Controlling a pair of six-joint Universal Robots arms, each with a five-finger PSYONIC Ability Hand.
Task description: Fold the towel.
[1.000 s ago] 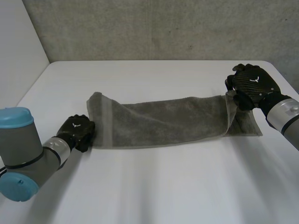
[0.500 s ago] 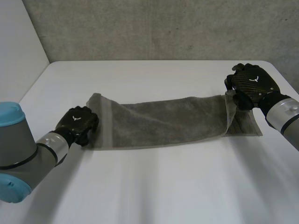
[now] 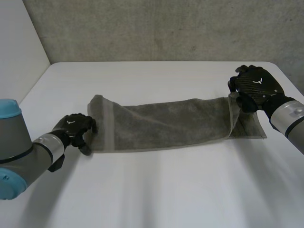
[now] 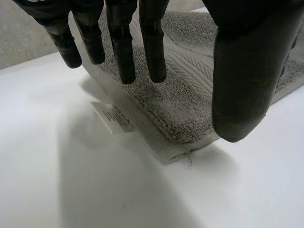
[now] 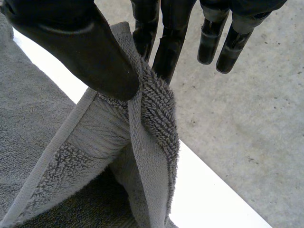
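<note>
A grey towel (image 3: 166, 123) lies as a long strip across the white table (image 3: 161, 190). My left hand (image 3: 72, 128) is at the towel's left end by its near corner. In the left wrist view its fingers (image 4: 121, 47) are straight and spread over the towel (image 4: 190, 95), the thumb apart, and nothing is held. A white label (image 4: 114, 118) sticks out from under the corner. My right hand (image 3: 256, 86) holds the right end lifted off the table. In the right wrist view the thumb (image 5: 80, 42) pinches the towel's (image 5: 142, 142) thick edge against the fingers.
A grey wall (image 3: 156, 28) runs behind the table's far edge, and a pale wall stands at the left. Bare table lies in front of the towel and behind it. The right end of the towel reaches close to the table's right side.
My left hand rose a little at the towel's left corner, and its fingers have gone from curled to straight. The right hand has kept its pinch and place.
</note>
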